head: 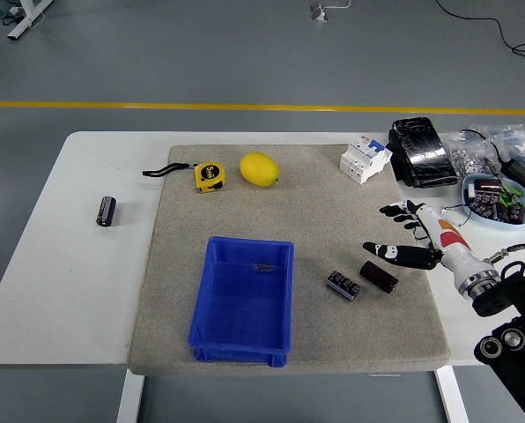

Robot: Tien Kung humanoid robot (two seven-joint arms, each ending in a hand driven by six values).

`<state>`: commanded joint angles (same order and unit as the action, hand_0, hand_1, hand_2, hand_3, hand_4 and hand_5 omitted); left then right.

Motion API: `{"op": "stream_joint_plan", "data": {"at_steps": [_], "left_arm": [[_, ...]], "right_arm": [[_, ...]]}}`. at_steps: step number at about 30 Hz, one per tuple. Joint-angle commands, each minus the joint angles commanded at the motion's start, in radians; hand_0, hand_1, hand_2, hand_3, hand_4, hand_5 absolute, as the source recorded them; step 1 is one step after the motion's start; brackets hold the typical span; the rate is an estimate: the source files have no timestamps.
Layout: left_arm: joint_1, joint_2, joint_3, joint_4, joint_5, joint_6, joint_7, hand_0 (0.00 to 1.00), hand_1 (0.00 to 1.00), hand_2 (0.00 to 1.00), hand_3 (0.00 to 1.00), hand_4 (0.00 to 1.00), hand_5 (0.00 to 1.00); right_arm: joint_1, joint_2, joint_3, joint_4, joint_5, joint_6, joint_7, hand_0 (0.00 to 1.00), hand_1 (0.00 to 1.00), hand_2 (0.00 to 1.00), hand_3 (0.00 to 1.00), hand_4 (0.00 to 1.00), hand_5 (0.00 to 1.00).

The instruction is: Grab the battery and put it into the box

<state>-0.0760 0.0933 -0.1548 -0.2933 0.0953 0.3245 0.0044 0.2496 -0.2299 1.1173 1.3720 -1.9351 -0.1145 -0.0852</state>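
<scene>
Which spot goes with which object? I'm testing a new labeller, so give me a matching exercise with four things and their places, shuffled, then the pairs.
Things:
1. lemon
2. tape measure
3. blue box
4. dark cylinder

Places:
A. on the bare white table, left of the mat
B. near edge of the mat, in front of the lemon
C. far part of the mat, right of the tape measure
D. far left part of the mat, strap trailing left

Pairs: 1-C, 2-D, 3-B, 4-A
</scene>
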Motion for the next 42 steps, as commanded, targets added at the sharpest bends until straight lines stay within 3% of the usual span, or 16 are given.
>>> {"op": "stream_joint_plan", "data": {"at_steps": [4, 5, 8, 20, 28, 29, 40, 42], "left_arm": [[-0.001, 0.001, -0.001, 0.000, 0.003, 0.001, 0.001, 0.729, 0.771, 0.798, 0.683, 0.701, 0.716], [0.000, 0.002, -0.001, 0.000, 0.002, 0.001, 0.001, 0.727, 0.767, 0.797, 0.684, 0.699, 0.712], [0.001, 0.003, 0.002, 0.000, 0.000, 0.000, 0.000, 0.727, 0.767, 0.797, 0.684, 0.699, 0.712], [0.000, 0.004, 0.001, 0.001, 0.004, -0.002, 0.000, 0.725, 0.762, 0.792, 0.684, 0.699, 0.705], [-0.001, 0.005, -0.001, 0.001, 0.008, -0.003, 0.001, 0.724, 0.761, 0.788, 0.685, 0.699, 0.704], [-0.001, 0.005, -0.001, 0.001, 0.008, -0.003, 0.001, 0.725, 0.756, 0.787, 0.685, 0.701, 0.704], [0.005, 0.004, -0.017, 0.002, 0.028, -0.003, 0.011, 0.724, 0.754, 0.787, 0.686, 0.700, 0.702], [0.006, 0.004, -0.020, 0.002, 0.034, -0.003, 0.013, 0.724, 0.755, 0.786, 0.686, 0.702, 0.703]], "right_arm": [[0.005, 0.002, -0.019, 0.005, -0.124, 0.019, -0.014, 0.629, 0.627, 0.650, 0.640, 0.998, 0.232], [0.006, 0.003, -0.024, 0.005, -0.163, 0.021, -0.017, 0.540, 0.563, 0.585, 0.609, 0.998, 0.217], [0.006, 0.003, -0.041, 0.001, -0.236, 0.024, -0.022, 0.540, 0.563, 0.585, 0.609, 0.998, 0.217], [-0.002, -0.004, -0.057, -0.019, -0.238, 0.041, -0.004, 0.510, 0.550, 0.570, 0.620, 0.998, 0.215], [-0.002, 0.002, -0.066, -0.060, -0.197, 0.016, 0.008, 0.495, 0.555, 0.580, 0.620, 0.998, 0.216], [-0.001, 0.002, -0.068, -0.066, -0.196, 0.012, 0.010, 0.447, 0.525, 0.545, 0.584, 0.964, 0.206], [0.002, 0.004, -0.080, -0.114, -0.196, -0.012, 0.025, 0.427, 0.490, 0.507, 0.554, 0.919, 0.182], [0.005, 0.004, -0.084, -0.120, -0.193, -0.014, 0.028, 0.393, 0.450, 0.475, 0.506, 0.862, 0.140]]}}
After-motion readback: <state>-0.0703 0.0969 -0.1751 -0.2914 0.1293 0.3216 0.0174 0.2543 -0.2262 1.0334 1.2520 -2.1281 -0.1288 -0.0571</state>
